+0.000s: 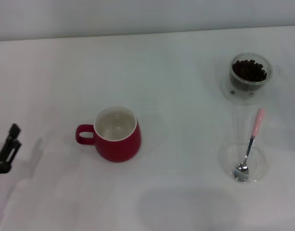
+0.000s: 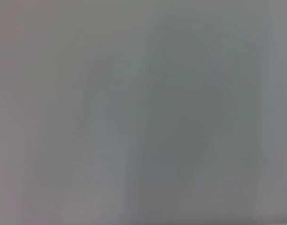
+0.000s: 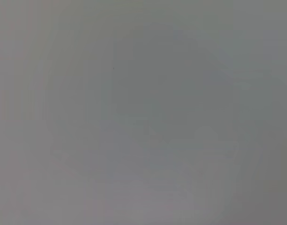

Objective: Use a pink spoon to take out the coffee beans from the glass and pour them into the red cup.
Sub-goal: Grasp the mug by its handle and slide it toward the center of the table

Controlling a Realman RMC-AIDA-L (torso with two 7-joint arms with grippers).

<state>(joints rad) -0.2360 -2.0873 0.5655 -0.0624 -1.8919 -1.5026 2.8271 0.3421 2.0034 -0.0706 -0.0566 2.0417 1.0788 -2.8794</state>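
Nearest: pink spoon (image 1: 249,146), bowl resting in a shallow clear dish (image 1: 227,163), pink handle angled toward the glass (image 1: 250,72) at far right. Coffee beans (image 1: 250,70) fill the glass. Red cup (image 1: 117,134) at centre, upright, handle pointing left. Left gripper (image 1: 7,147) at left edge, low; whether its fingers are spread, cannot tell. Right arm unseen.

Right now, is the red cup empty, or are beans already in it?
Empty: the red cup stands upright with a bare white inside; the coffee beans are in the glass.
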